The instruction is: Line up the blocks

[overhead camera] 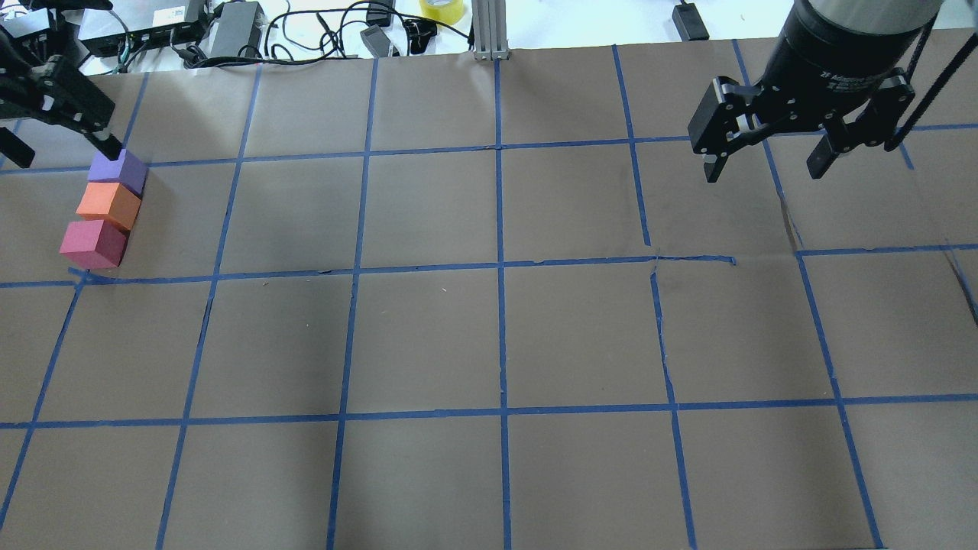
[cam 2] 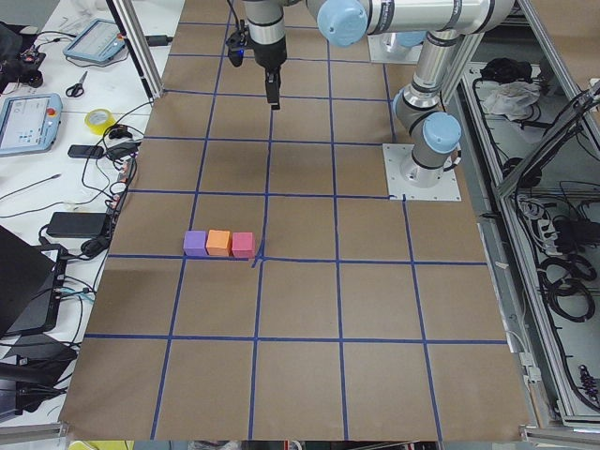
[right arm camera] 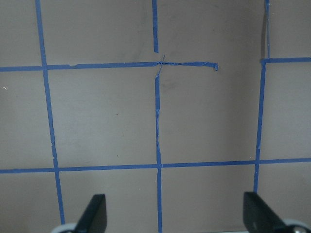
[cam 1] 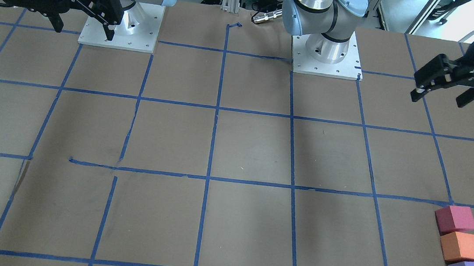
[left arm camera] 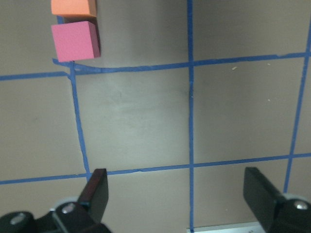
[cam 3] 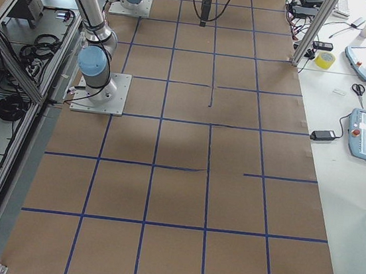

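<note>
Overhead exterior: three blocks are sitting in one straight row on the desk. The orange block is lying in the middle. The purple block is touching its side facing away from the robot, and the pinkish-red block is just off its robot-ward side. The left jaws are standing wide apart and empty, showing just past the orange block's purple neighbour. The right jaws are hanging wide apart and empty, well apart from the orange block, across the desk.

Exterior front-facing: the left jaws are hanging spread above the desk, robot-ward of the orange block and clear of it.

Exterior left: the orange block and its two neighbours are lying just beside a blue tape line.

Exterior right: the row is showing too small to describe.

Left wrist-mounted: the pinkish-red block is just off the orange block. The dark fingers are framing bare desk, nothing between them.

Right wrist-mounted: the fingers are standing wide, framing taped desk only.
</note>
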Tool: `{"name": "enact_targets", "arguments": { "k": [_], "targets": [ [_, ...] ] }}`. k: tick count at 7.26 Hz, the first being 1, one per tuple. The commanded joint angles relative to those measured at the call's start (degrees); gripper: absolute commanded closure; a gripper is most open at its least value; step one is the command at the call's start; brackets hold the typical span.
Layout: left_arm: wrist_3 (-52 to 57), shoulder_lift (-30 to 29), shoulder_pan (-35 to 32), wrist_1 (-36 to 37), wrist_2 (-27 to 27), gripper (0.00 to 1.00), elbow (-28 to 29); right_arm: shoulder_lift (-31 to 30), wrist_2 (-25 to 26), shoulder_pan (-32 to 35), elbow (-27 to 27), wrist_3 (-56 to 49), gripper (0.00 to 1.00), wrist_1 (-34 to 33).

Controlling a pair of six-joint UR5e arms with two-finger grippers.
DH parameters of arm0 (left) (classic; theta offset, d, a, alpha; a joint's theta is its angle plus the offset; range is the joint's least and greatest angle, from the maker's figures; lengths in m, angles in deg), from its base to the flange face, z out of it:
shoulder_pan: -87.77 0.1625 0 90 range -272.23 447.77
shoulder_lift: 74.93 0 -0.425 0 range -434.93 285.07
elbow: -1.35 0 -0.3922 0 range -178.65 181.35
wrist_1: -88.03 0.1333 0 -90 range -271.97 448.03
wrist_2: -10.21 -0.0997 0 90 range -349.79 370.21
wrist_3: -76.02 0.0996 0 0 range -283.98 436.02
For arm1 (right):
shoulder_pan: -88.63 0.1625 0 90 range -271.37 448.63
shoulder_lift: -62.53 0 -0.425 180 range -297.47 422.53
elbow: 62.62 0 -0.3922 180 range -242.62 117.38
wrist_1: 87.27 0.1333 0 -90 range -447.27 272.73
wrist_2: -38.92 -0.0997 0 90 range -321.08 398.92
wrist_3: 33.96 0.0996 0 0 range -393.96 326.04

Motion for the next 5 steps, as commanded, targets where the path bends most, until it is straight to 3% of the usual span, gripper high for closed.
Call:
{"name": "enact_targets", "arguments": {
  "k": [1,3,5],
  "targets": [
    [-18.6,-0.7,-11.4,1.4,0.0,0.00,0.1,-0.1,0.2,-0.2,0.0,0.0,0.00,0.1],
    [-24.4,-1.1,-18.8,12.1,-0.4,0.00,-3.9,-0.2,0.1,-0.1,0.0,0.0,0.00,0.3],
    [-24.6,-0.6,-19.2,20.7,-0.4,0.00,-7.9,-0.2,0.1,-0.1,0.0,0.0,0.00,0.3]
  ]
}}
